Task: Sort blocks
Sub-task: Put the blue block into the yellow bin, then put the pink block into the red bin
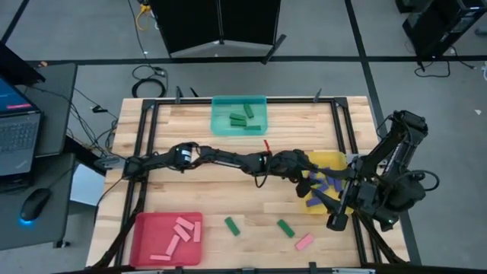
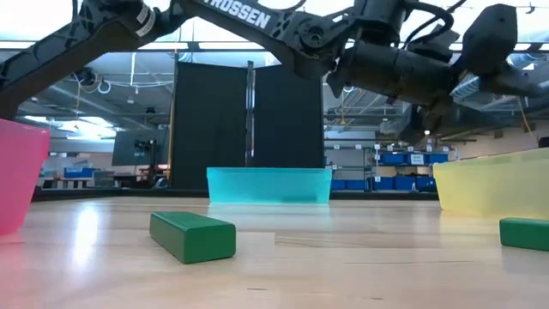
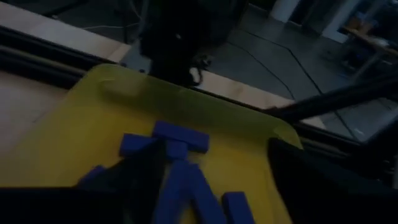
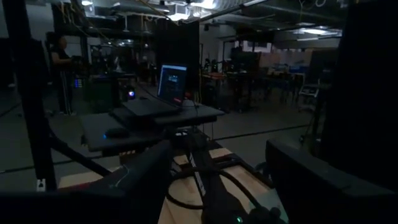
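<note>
My left arm reaches across the table to the yellow tray at the right. My left gripper hangs open just over the blue blocks lying in that tray. One blue block lies between its spread fingers, and I see no finger on it. My right gripper is raised at the table's right edge, open with nothing between its fingers. Green blocks lie in the teal tray and pink blocks in the red tray. Two green blocks and one pink block lie loose on the wood.
The teal tray stands at the far middle and the red tray at the near left. A black frame rims the table. In the low view one loose green block lies close and another at the right.
</note>
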Robot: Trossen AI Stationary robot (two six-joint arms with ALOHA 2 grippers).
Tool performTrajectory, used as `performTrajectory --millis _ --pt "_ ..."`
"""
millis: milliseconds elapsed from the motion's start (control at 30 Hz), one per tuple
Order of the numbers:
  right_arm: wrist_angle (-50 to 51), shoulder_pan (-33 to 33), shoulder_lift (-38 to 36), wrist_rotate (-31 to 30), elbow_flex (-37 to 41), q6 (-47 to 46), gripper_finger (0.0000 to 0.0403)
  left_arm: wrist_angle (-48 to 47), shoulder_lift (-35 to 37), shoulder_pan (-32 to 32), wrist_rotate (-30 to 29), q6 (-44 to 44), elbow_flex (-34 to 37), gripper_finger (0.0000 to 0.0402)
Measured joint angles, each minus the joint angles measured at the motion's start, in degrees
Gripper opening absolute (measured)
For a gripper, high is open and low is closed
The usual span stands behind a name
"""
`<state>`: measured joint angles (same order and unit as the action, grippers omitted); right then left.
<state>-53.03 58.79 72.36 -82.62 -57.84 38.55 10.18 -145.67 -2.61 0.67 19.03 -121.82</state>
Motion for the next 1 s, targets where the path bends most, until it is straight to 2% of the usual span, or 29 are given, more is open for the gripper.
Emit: performTrajectory --millis 67,167,367,467,567,767,867,1000 --pt "0.3 0.6 0.0 -1.4 0.0 0.0 0.0273 0.1 0.4 0.0 1.0 0.4 0.0 0.0313" --pt "0.9 2.5 0.0 -3.4 0.0 -0.1 0.0275 1.7 1.6 -0.6 0.2 -0.1 0.0 0.0320" --pt "3.5 8.2 1.0 -3.0 0.0 -3.0 0.0275 11.3 6.6 -4.0 -4.4 -4.5 3.1 0.0259" --pt "4.0 10.4 2.9 -3.0 0.0 -4.5 0.0276 12.0 12.3 -5.5 -5.0 -8.5 7.2 0.0221" --pt "4.0 11.9 6.0 -3.4 0.0 -6.8 0.0277 11.2 20.1 -6.9 -6.4 -12.4 13.6 0.0189" --pt "4.1 10.9 14.7 -4.6 0.1 -15.1 0.0273 12.7 39.4 -11.5 -18.6 -18.8 31.9 0.0159" --pt "4.1 8.2 19.4 0.1 0.1 -21.2 0.0272 13.6 49.5 -14.2 -24.1 -20.2 40.6 0.0158" --pt "4.1 2.6 25.7 11.8 0.1 -29.9 0.0272 13.7 60.7 -18.9 -27.9 -20.1 49.7 0.0158"
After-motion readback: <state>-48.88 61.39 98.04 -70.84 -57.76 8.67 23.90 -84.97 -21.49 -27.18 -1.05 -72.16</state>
